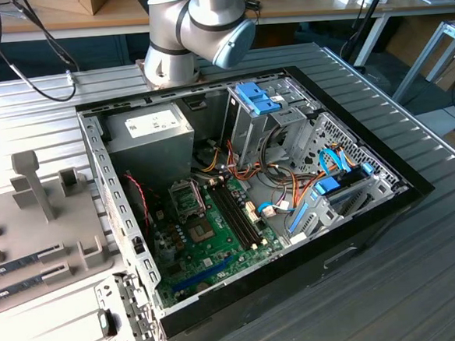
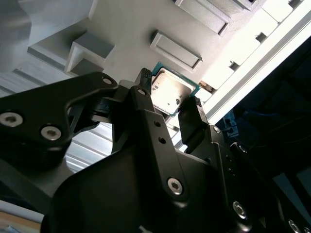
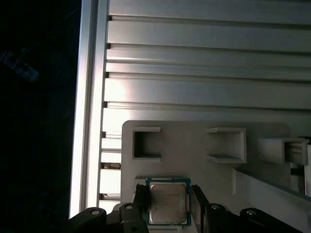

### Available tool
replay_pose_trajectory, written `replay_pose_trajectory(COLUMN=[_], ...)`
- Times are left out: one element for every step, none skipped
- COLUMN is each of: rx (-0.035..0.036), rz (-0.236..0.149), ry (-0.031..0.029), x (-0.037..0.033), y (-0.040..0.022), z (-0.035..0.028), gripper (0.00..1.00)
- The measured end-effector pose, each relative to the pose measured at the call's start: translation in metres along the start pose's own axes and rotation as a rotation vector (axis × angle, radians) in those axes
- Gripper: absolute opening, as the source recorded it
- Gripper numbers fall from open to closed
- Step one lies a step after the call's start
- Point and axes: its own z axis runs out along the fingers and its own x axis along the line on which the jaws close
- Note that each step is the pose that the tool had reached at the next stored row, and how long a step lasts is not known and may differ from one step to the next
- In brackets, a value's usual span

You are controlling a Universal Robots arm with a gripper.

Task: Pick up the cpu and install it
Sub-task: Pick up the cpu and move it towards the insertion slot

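Black gripper (image 3: 168, 191) straddles the cpu (image 3: 167, 204), tight against two opposite edges in both wrist views. Can't tell if it's actually clamped on or just touching. Cpu sits silver side up at the grey holder (image 3: 194, 141) on the ribbed metal worktop (image 3: 194, 58).

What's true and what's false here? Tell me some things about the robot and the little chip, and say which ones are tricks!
1. The cpu is already inside the computer. False: it lies at the grey tray.
2. The case is open, so you can see the green board. True.
3. The cpu has a silver top and a thin green rim. True.
4. The gripper is down over the green board. False: it is right at the cpu, over the tray.
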Motion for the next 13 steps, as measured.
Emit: replay_pose_trajectory(rx=[0.0001, 0.0002, 0.0001, 0.0, 0.0, 0.0, 0.0, 0.0, 0.0001, 0.0, 0.0, 0.0001, 0.0001], rz=[0.0, 0.0, 0.0, 0.0, 0.0, 0.0, 0.0, 0.0, 0.0, 0.0, 0.0, 0.0, 0.0], ry=[0.0002, 0.0003, 0.0001, 0.0, 0.0, 0.0, 0.0, 0.0001, 0.0001, 0.0, 0.0001, 0.0001, 0.0], x=[0.0, 0.0, 0.0, 0.0, -0.0001, -0.0001, -0.0001, -0.0001, -0.0001, -0.0002, -0.0002, -0.0002, -0.0002], y=[0.0, 0.0001, 0.0001, 0.0001, 0.0002, 0.0002, 0.0003, 0.0003, 0.0004, 0.0004, 0.0005, 0.0006, 0.0006], z=[-0.0005, -0.0013, -0.0018, -0.0024, -0.0029, -0.0037, -0.0043, -0.0047, -0.0056, -0.0064, -0.0072, -0.0088, -0.0097], gripper=[0.47, 0.47, 0.47, 0.47, 0.47, 0.47, 0.47, 0.47, 0.47, 0.47, 0.47, 0.47, 0.47])
